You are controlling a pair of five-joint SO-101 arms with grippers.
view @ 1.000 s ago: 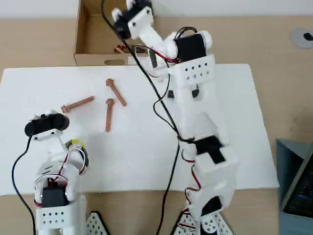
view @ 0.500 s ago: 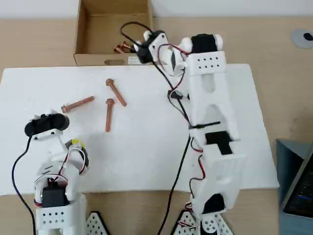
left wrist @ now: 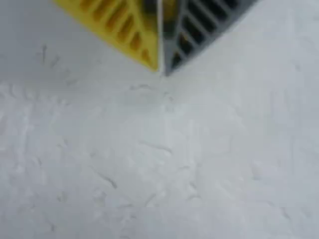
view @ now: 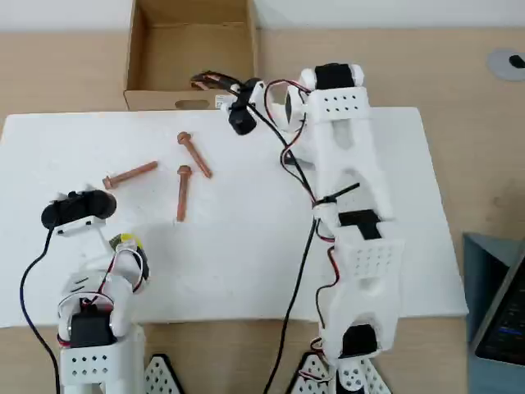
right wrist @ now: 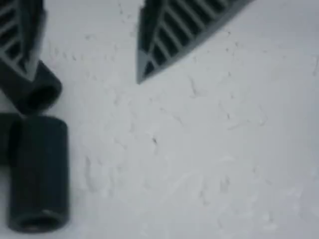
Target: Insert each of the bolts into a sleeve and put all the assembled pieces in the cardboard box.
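White foam mat (view: 394, 246) lies under both my arms on the wooden table (view: 476, 123). Closest to my base, my left gripper (left wrist: 160, 69) points down at the bare mat. My left wrist camera sees its yellow finger and its grey finger pressed tight together at the tips. From up high I see three bolts a bit farther out on the mat. The near bolt (view: 182, 192) points straight away from me, the left bolt (view: 130, 174) lies slanted off to its left, and the far bolt (view: 194, 154) lies slanted just past them. None of them touch. My right arm stretches out to the back edge of the mat. My right wrist camera sees my right gripper (right wrist: 84, 77) spread wide, holding nothing. It also sees two black sleeves lying on the mat. The first sleeve (right wrist: 30, 92) sits right at the tip of one finger, and the second sleeve (right wrist: 37, 174) lies just beside it. Farthest away, past the mat, stands the cardboard box (view: 139, 49). The high camera looks into it and sees copper pieces (view: 209, 80) in the corner nearest my right arm. I cannot tell if they wear sleeves.
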